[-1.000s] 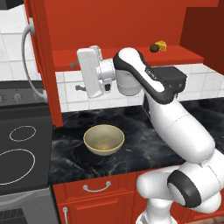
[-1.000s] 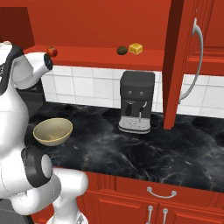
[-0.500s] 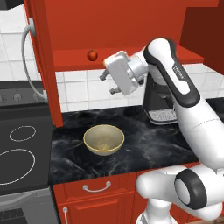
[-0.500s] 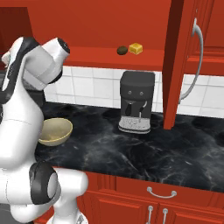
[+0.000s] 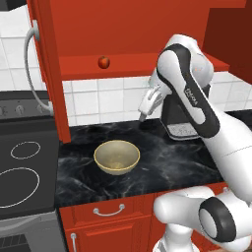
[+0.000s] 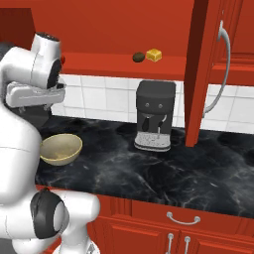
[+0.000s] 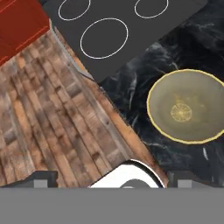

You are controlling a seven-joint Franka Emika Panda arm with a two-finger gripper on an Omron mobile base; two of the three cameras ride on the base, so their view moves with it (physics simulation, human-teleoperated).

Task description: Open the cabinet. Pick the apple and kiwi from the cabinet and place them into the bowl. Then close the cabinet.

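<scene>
Setting: red kitchen, black marble counter (image 5: 172,167), stove (image 5: 24,172) at left.
Cabinet (image 5: 44,74): doors open.
Apple (image 5: 104,62): on shelf, upper centre.
Kiwi (image 6: 138,57): shelf, beside cheese (image 6: 154,55).
Bowl (image 5: 116,156): empty, mid-counter.
Gripper (image 5: 144,114): pointing down, nothing held; finger spread cannot be told.
Risk: if it reaches upward, the arm may hit the shelf edge or knock the apple off.

The red cabinet (image 5: 123,34) stands open, both panelled doors swung outward with their long silver bar handles showing. The small red apple (image 5: 104,62) sits on the cabinet's shelf toward its left end. The dark brown-green kiwi (image 6: 138,57) lies well apart from it, further right on the same shelf. The shallow tan-yellow bowl (image 5: 116,157) rests upright and empty on the black marbled counter below.
</scene>
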